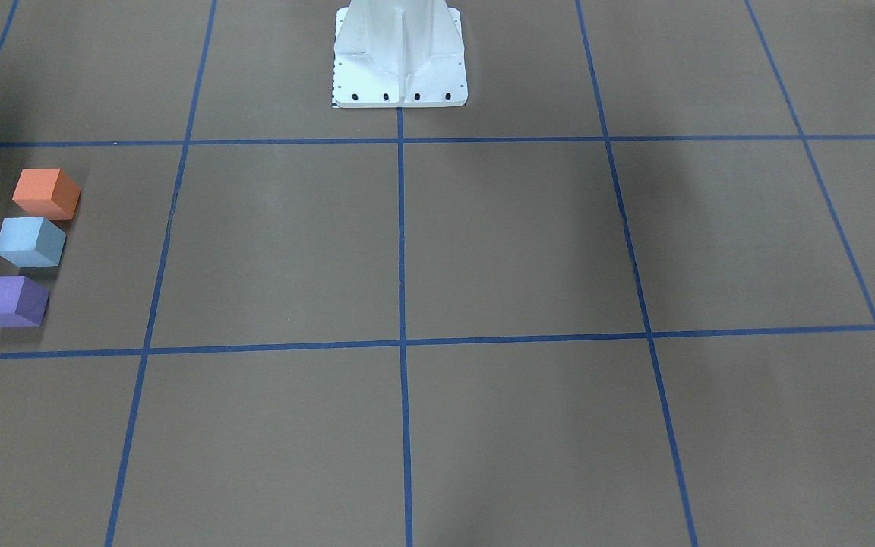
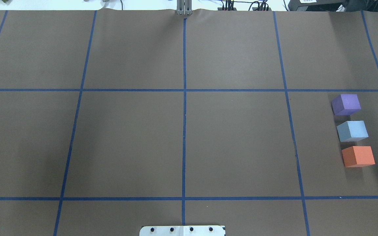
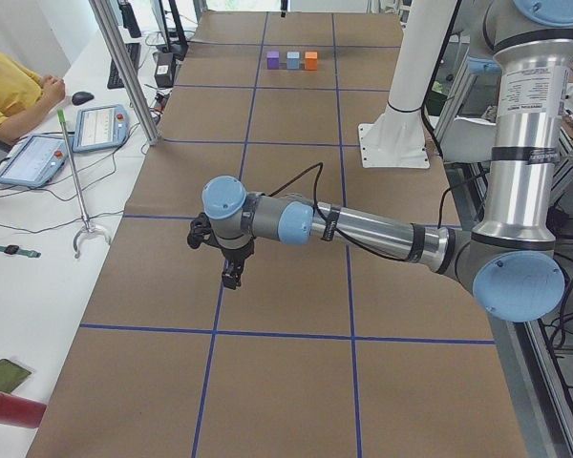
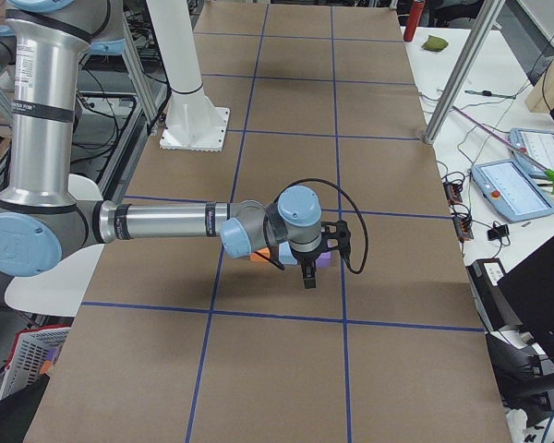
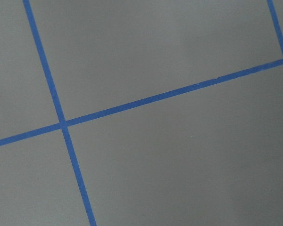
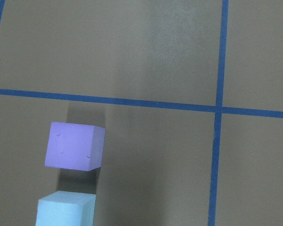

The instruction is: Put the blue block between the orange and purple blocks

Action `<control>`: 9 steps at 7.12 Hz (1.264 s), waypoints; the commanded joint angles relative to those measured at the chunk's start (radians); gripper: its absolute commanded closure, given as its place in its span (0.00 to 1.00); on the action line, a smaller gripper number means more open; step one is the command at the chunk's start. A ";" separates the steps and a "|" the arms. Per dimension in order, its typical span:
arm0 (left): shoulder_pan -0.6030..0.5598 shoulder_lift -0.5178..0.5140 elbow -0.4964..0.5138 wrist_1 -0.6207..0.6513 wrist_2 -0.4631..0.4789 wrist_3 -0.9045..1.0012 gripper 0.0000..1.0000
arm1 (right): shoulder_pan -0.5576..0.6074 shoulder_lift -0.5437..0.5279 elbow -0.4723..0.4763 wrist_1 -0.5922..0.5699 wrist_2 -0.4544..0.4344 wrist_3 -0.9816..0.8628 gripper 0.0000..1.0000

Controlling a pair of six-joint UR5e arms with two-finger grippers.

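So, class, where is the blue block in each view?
Front-facing: blue block far left.
Overhead: blue block far right.
Exterior left: blue block top centre.
Exterior right: hidden behind right arm.
Left wrist: absent.
Right wrist: blue block bottom left.
Landmark: purple block beside it.

Blue block (image 2: 352, 131) sits between orange block (image 2: 358, 156) and purple block (image 2: 346, 104)

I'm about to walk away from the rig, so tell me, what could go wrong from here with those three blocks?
1. The right gripper hangs close by the row and covers part of it in the exterior right view; a careless move might knock a block.
2. The blue block sits between the orange block and the purple block with only narrow gaps, so a nudge to one could shift its neighbours and spoil the line.
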 commanded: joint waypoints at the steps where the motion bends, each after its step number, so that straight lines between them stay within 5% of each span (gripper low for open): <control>1: -0.009 0.012 0.007 0.000 -0.003 0.001 0.01 | 0.043 0.002 0.007 -0.008 0.006 -0.005 0.00; 5: -0.030 0.032 -0.012 -0.003 -0.001 0.015 0.00 | -0.002 0.016 0.036 -0.152 0.082 -0.074 0.00; 9: -0.030 0.047 -0.045 -0.005 -0.001 0.009 0.00 | -0.018 0.016 0.024 -0.155 0.064 -0.082 0.00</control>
